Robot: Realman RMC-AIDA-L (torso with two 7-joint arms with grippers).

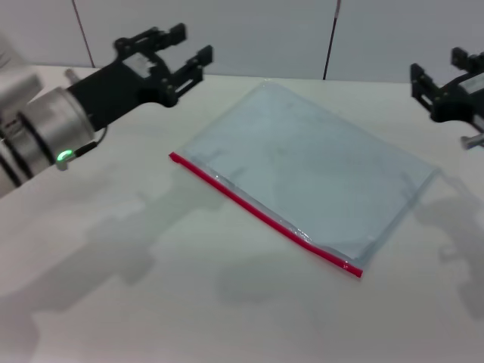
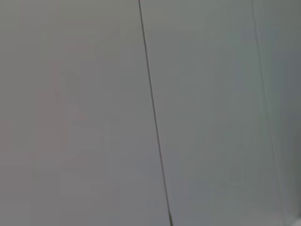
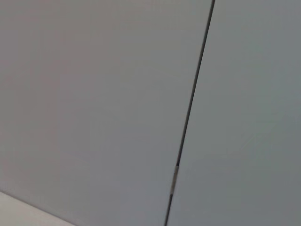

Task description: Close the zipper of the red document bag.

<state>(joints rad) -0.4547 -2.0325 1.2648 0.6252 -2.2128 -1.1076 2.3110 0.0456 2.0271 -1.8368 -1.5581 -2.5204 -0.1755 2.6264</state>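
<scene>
The red document bag (image 1: 302,170), a flat translucent blue-grey pouch, lies slantwise on the white table (image 1: 151,302) in the head view. Its zipper (image 1: 261,212) is a thin red strip along the near long edge, from the left corner to the near right corner, with a small red lump at that right end (image 1: 348,265). My left gripper (image 1: 190,47) hovers open above the table, beyond and to the left of the bag. My right gripper (image 1: 442,76) hangs open at the far right, off the bag's far right corner. Neither touches the bag. The wrist views show no bag.
Grey wall panels with dark vertical seams (image 1: 330,38) stand behind the table. The left wrist view shows only wall with a seam (image 2: 153,113), and the right wrist view likewise shows a seam (image 3: 190,113). Arm shadows fall on the tabletop.
</scene>
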